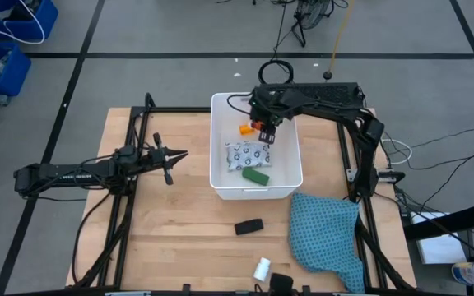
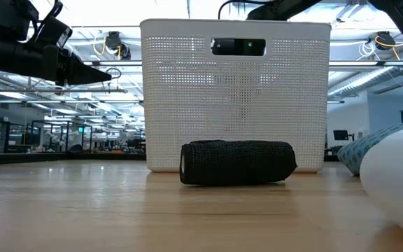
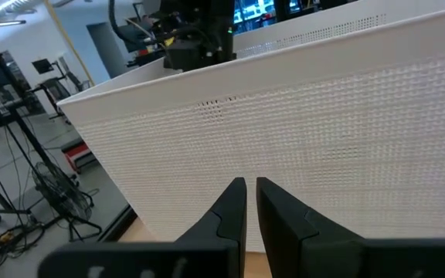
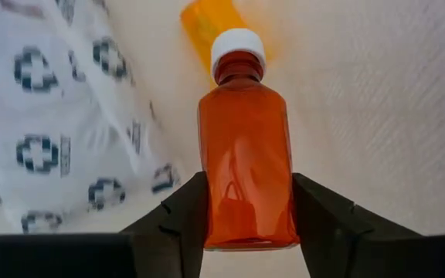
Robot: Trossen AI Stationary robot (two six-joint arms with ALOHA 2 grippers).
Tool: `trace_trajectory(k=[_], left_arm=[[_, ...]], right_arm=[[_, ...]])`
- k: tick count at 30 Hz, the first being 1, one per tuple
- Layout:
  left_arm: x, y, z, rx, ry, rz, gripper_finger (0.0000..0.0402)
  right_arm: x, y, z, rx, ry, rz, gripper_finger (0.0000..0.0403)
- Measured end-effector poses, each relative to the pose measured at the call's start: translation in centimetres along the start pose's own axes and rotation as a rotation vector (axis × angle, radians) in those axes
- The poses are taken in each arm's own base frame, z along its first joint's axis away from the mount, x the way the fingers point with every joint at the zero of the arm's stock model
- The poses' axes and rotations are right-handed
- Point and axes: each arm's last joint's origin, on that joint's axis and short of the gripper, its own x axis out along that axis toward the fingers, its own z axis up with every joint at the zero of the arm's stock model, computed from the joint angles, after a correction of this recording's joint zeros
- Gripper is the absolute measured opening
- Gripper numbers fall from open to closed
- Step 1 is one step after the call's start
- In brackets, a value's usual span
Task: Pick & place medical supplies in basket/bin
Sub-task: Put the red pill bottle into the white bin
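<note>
Tub (image 1: 217, 156) from above: right hand (image 1: 267, 131) hangs over it, with packet (image 1: 245, 154), green oblong (image 1: 256, 174) and vial (image 1: 243, 129) inside; left hand (image 1: 169, 161) waits beside it, shut. Low view: black piece (image 2: 237, 163) before the tub. Right wrist: fingers (image 4: 178, 218) clamp the red bottle (image 4: 246, 166).

- The white tub (image 1: 255, 191) has open room along its right side and at its far end; the dotted packet (image 1: 247, 154), the green oblong (image 1: 256, 174) and the orange vial (image 1: 243, 129) lie on the rest of the floor.
- The right gripper (image 1: 267, 131), closed on the small red bottle (image 4: 246, 166), blocks the way from above.
- The wood between the tub and the left gripper (image 1: 169, 156) is free.
- The near edge is crowded: the black oblong piece (image 1: 249, 226), the small white bottle (image 1: 262, 269), the teal cloth (image 1: 327, 238).
</note>
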Motion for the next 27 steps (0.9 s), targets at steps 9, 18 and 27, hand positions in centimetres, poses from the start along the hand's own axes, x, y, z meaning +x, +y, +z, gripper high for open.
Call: trace_trajectory(k=[9,18,27], left_arm=[[0.0,0.0,0.0,-0.001,0.003,0.0,0.0035],[0.0,0.0,0.0,-0.001,0.002,0.0,0.0035],[0.0,0.0,0.0,-0.002,0.0,0.001,0.0035]], right_arm=[[-0.1,0.7,-1.1,-0.006,0.144,-0.035,0.0146],[0.9,1.3,-2.0,0.027,0.173,0.053,0.0147],[4.2,2.5,-4.1,0.005,0.192,0.137,0.0157]])
